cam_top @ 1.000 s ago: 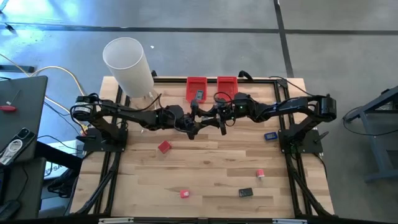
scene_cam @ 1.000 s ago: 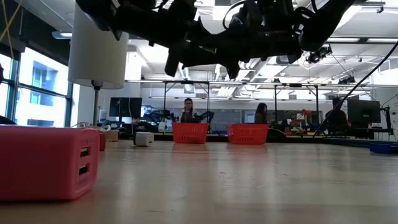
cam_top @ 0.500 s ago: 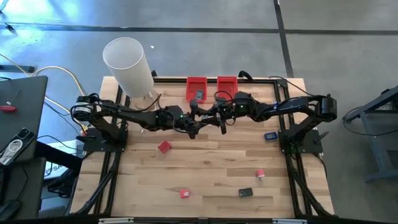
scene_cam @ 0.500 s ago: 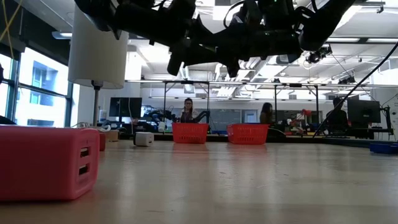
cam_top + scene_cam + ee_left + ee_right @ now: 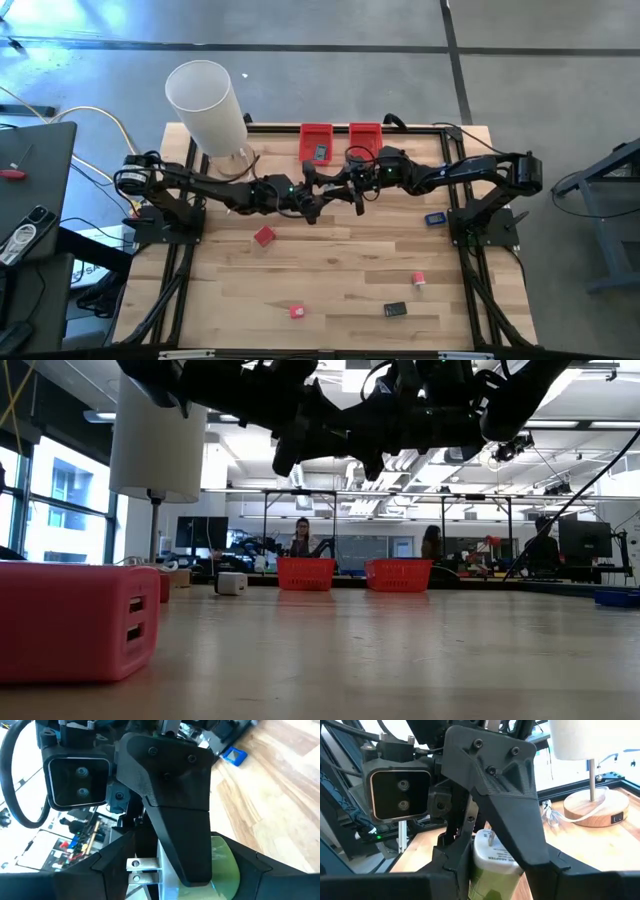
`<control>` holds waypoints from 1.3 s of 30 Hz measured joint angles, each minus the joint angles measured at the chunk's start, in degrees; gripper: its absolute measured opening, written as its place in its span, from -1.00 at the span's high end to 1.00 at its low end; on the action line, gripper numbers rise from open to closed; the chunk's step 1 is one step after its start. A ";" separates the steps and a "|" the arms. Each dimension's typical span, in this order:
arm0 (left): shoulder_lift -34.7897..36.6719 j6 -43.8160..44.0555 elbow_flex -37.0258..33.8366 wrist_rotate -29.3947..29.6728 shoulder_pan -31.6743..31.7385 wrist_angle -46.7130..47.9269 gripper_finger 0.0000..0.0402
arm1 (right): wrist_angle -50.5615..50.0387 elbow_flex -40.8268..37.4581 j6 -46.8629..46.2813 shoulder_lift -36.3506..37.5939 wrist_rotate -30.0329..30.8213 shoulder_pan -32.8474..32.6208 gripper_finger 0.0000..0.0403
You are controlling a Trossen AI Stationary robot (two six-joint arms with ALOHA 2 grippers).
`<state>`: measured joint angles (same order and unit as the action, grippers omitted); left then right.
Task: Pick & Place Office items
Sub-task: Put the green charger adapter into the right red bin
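Observation:
My two grippers meet in the air over the far middle of the table, left gripper [image 5: 318, 192] and right gripper [image 5: 346, 188] tip to tip. Between them is a small green-and-white office item with metal prongs [image 5: 491, 855], which also shows in the left wrist view [image 5: 220, 865]. My right gripper is shut on it; my left gripper is part open around it. The arms hide it in the high view. Other office items lie on the wood: a red block [image 5: 264, 236], a small red piece [image 5: 297, 312], a black piece [image 5: 395, 310], a red-and-white piece [image 5: 418, 280] and a blue piece [image 5: 434, 218]. My left gripper has the item's green-and-white body [image 5: 225, 870] between its two fingers, coming level from the table's left. The item is clear of the table. My right gripper's finger [image 5: 180, 820] lies over it and hides most of the contact. My right gripper has the same item's body [image 5: 487, 870] between its two fingers, coming about level from the table's right. The white pronged end [image 5: 487, 845] points away from it. The item is clear of the table. My left gripper's finger [image 5: 510, 805] crosses it.
Two red bins [image 5: 316, 142] [image 5: 365, 138] stand at the far edge just behind the grippers; the left one holds a dark piece [image 5: 321, 152]. A tall white cylinder [image 5: 207, 108] stands at the far left corner. People move in the room behind.
My left gripper has turned a little at the wrist without leaving its place. My right gripper and the item between them have kept still.

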<state>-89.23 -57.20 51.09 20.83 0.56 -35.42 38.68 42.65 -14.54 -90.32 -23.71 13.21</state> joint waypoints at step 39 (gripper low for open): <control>0.07 -19.11 0.11 0.56 -3.74 -0.15 -0.18 | 0.11 -0.15 -0.05 -0.11 -0.89 -0.17 0.35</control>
<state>-89.17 -76.31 51.20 21.39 -3.18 -35.57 38.79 42.50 -14.59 -90.43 -24.60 13.04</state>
